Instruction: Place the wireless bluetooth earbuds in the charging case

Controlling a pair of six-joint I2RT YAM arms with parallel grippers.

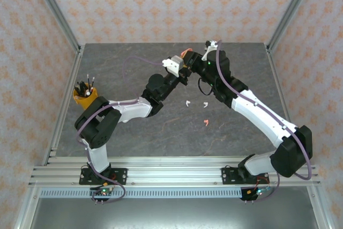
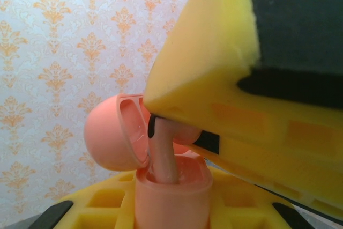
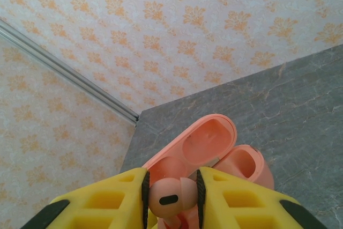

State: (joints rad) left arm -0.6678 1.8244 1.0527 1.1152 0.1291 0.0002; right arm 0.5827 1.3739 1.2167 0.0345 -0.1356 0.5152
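Here the two arms meet above the far middle of the table. The left claw is closed tight on the base of the pink case and holds it upright with the lid standing open. The right claw pinches a pink earbud by its head, its jaws only narrowly apart. The stem reaches down into the case; it seems partly in, though a yellow finger hides the top. Nearer, right of centre, a white earbud, a second white earbud and a loose pink earbud lie on the table.
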